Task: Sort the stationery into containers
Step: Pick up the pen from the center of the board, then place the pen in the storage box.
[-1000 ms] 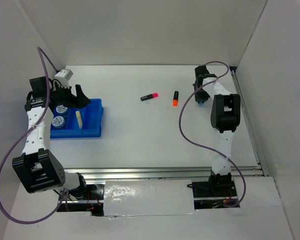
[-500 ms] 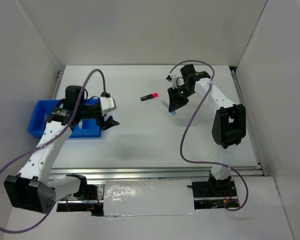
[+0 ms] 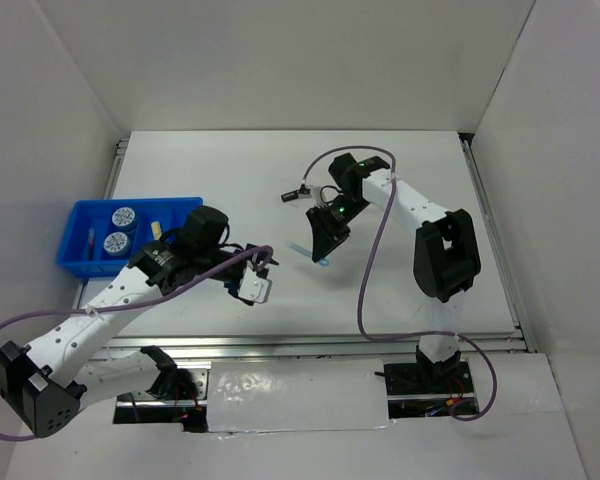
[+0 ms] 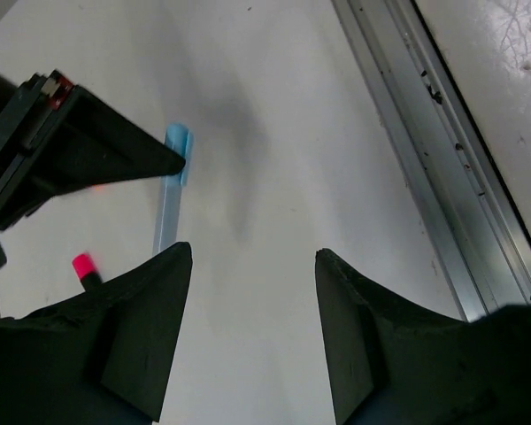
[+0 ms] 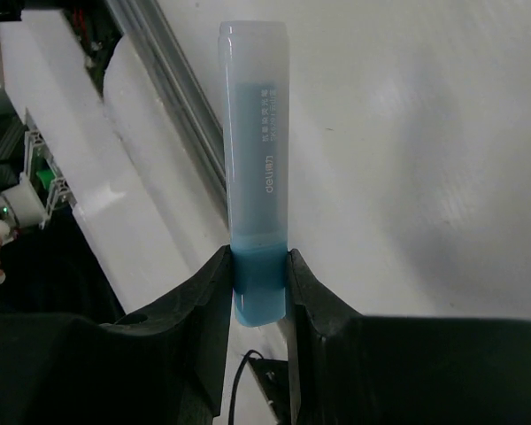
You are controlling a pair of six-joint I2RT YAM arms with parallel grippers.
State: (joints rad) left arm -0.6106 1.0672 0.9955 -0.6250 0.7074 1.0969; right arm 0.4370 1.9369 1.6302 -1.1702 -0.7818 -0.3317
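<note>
Top view: blue tray (image 3: 90,203) sits at the table's left, two rolls (image 3: 125,215) inside. Right gripper (image 3: 318,248) is over mid-table with the light blue marker (image 3: 300,247); left gripper (image 3: 257,287) is nearby.
Left wrist: fingers apart, nothing between them.
Right wrist: fingers clamped on the marker's darker end.

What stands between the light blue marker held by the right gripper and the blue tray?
The left arm lies across that path: its wrist beside the tray, the open left gripper near the marker.

Blue marker (image 5: 255,159) shows frosted, smooth plastic; table (image 3: 230,170) reads matt white; near rail (image 4: 442,168) is scuffed bare metal; left tray (image 3: 72,262) gleams, bright plastic.
</note>
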